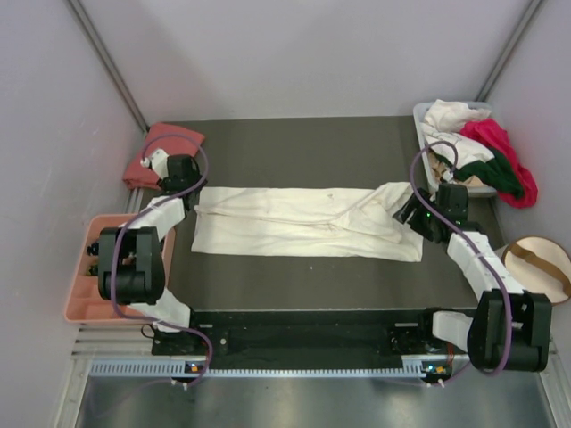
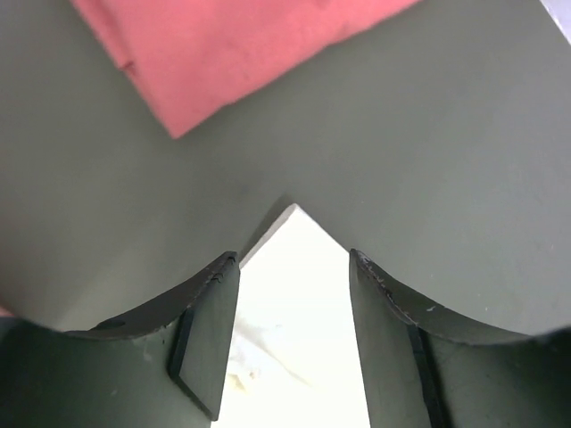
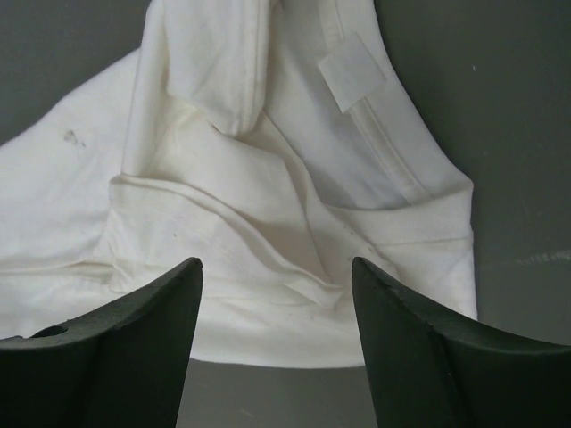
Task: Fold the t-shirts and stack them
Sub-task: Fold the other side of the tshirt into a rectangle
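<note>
**Both grippers stand open over the ends of the cream-white t-shirt**

Nearest us, a pink tray (image 1: 76, 294) sits left of the cream-white t-shirt (image 1: 303, 223), and a round beige pouch (image 1: 535, 263) sits to its right. The left arm (image 1: 134, 263) and right arm (image 1: 473, 259) rise on our side of the shirt, bend outward at the elbows and reach in, one to each end.

The shirt lies as a long flat band across the dark table (image 1: 294, 143). At its left end, the left gripper (image 2: 293, 257) has its fingers parted. A corner of the shirt shows between them, and neither finger pinches it. At its right end, the right gripper (image 3: 275, 263) hangs over the rumpled cloth near the label (image 3: 352, 71), fingers wide apart and holding nothing.

Beyond the shirt's left end lies a folded salmon-pink t-shirt (image 1: 165, 147). Beyond its right end, a heap of t-shirts (image 1: 482, 152) in white, magenta and dark green spills from a clear bin (image 1: 423, 120).
</note>
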